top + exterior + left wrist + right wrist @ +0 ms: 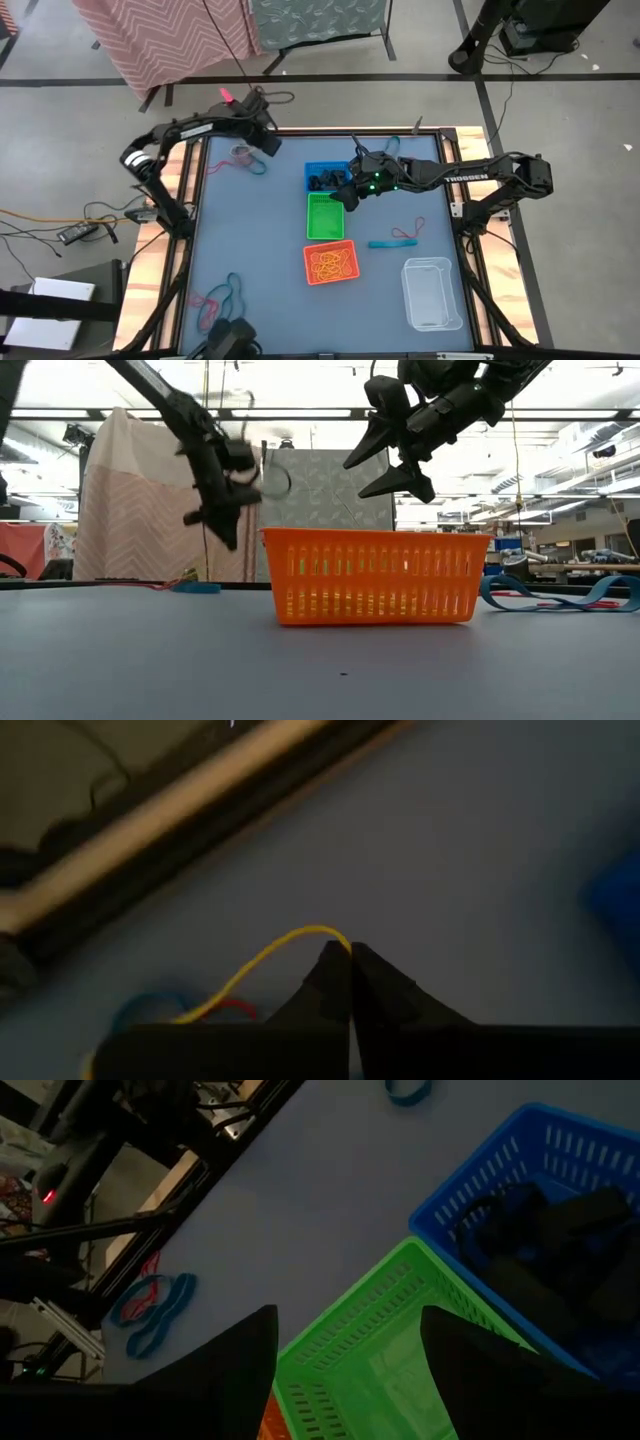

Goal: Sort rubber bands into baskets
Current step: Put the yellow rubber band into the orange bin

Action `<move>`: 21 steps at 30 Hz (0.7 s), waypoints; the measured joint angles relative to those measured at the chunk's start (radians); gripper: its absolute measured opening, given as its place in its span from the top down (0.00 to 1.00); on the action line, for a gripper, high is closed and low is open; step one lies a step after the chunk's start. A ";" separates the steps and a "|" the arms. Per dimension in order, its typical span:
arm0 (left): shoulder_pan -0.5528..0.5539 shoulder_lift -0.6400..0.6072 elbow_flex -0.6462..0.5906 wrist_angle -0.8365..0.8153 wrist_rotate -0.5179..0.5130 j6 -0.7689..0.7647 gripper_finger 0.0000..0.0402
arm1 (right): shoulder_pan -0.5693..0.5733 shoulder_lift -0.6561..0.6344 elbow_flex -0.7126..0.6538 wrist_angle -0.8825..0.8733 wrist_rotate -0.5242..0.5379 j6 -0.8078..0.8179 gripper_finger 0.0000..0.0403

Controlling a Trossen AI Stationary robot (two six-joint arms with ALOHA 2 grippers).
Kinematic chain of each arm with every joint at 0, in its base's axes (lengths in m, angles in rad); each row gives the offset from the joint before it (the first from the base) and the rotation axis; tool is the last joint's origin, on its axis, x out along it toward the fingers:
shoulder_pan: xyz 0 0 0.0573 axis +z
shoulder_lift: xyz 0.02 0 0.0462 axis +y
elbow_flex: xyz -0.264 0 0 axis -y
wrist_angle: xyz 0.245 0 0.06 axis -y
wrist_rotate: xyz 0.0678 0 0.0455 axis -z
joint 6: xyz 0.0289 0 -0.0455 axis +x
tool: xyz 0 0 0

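Yellow rubber band (270, 952) is pinched at the tips of my left gripper (350, 952), fingers shut tight on it, loop trailing back under the gripper w/ a red and a teal band lying near. That pinch on one strand looks right for lifting a single band clear of the small pile, so I read this as pick just made, carry to a basket next. Left gripper (262, 140) is at the far-left part of the bench (260, 260), well apart from the baskets.

Right gripper (350, 192) hangs w/ fingers spread wide, holding nothing, above the join of the blue basket (322, 172) and green basket (322, 218); blue one already has chunky black pieces in it, green looks nearly bare. Orange basket (330, 262), just beyond the green one from that gripper, holds yellow-orange bands, so prob. the yellow one's destination. Clear tub (432, 292) sits further off toward the right arm's side. Teal bands (392, 242) lie between tub and baskets; more loose bands (218, 296) well away at the near-left corner.
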 joint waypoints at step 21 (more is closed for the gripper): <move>-0.349 -0.351 0.003 0.138 0.120 -0.027 1.00 | -0.068 0.000 0.000 0.010 0.002 -0.055 0.36</move>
